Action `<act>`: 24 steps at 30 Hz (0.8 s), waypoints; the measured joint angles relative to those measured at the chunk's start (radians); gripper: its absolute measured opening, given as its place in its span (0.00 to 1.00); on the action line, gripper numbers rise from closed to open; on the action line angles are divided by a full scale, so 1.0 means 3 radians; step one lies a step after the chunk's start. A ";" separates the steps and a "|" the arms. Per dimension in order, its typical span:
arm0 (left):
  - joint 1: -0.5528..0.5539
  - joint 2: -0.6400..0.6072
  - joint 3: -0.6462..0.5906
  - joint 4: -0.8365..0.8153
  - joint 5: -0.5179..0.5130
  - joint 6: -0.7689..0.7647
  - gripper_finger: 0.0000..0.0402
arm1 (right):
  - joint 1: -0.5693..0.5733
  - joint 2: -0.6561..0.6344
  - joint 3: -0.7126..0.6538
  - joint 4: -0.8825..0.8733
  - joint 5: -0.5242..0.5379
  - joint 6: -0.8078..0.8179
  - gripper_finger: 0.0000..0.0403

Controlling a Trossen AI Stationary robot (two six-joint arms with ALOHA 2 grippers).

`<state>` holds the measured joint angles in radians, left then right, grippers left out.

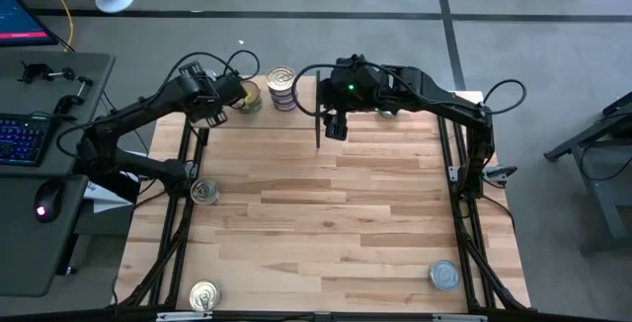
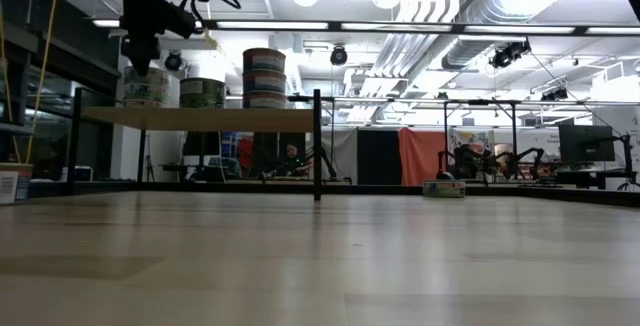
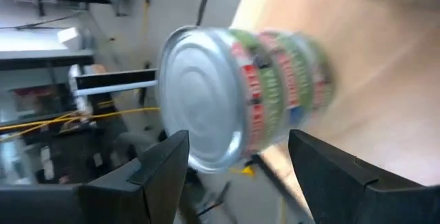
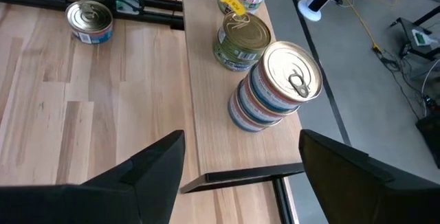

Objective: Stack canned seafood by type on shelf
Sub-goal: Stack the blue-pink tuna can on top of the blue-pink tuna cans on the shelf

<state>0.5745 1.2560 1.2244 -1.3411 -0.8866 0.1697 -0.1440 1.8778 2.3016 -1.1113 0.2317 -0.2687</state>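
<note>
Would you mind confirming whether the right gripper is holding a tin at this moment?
No, the right gripper hangs open and empty above the shelf, short of the blue-labelled stack.

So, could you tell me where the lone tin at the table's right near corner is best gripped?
That tin stands upright on the bare table, flat top up. Come straight down from above and close the fingers across its round side wall; nothing crowds it, so any angle looks workable.
</note>
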 joint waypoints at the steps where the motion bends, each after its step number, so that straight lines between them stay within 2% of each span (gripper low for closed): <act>1: -0.0033 0.0000 0.0032 -0.0011 0.0072 -0.0049 0.61 | -0.0001 0.0000 0.0000 0.0019 0.0000 -0.0002 0.69; 5: -0.0213 0.0000 0.0243 0.0061 0.0515 -0.0277 0.61 | -0.0001 0.0000 0.0000 0.0052 0.0002 -0.0106 0.69; 7: -0.0325 -0.0001 0.0363 0.0242 0.0897 -0.0418 0.61 | -0.0008 0.0001 0.0000 0.0052 0.0014 -0.0174 0.69; 9: -0.0462 -0.0033 0.0418 0.0460 0.1440 -0.0621 0.61 | -0.0023 0.0001 0.0000 0.0057 0.0010 -0.0146 0.69; 12: -0.0770 -0.0130 0.0383 0.0739 0.2433 -0.0910 0.60 | -0.0043 0.0001 0.0000 0.0004 -0.0007 -0.0049 0.69; 14: -0.1077 -0.0214 0.0245 0.0814 0.2840 -0.1088 0.58 | -0.0045 0.0001 0.0000 -0.0093 -0.0014 0.0015 0.69; 17: -0.1693 -0.0373 -0.0124 0.0813 0.2934 -0.1431 0.53 | -0.0043 0.0001 0.0000 -0.0291 -0.0056 0.0152 0.69; 19: -0.2148 -0.0509 -0.0469 0.0860 0.2946 -0.1797 0.49 | -0.0042 0.0001 0.0000 -0.0455 -0.0225 0.0279 0.69; 24: -0.3379 -0.0762 -0.1275 0.1700 0.3037 -0.3027 0.39 | -0.0014 -0.0002 -0.0165 -0.0598 -0.0638 0.0601 0.69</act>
<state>-0.4394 1.0274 0.8420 -0.8310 0.0245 -0.7383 -0.1482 1.8772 2.2520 -1.2907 0.0403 -0.0883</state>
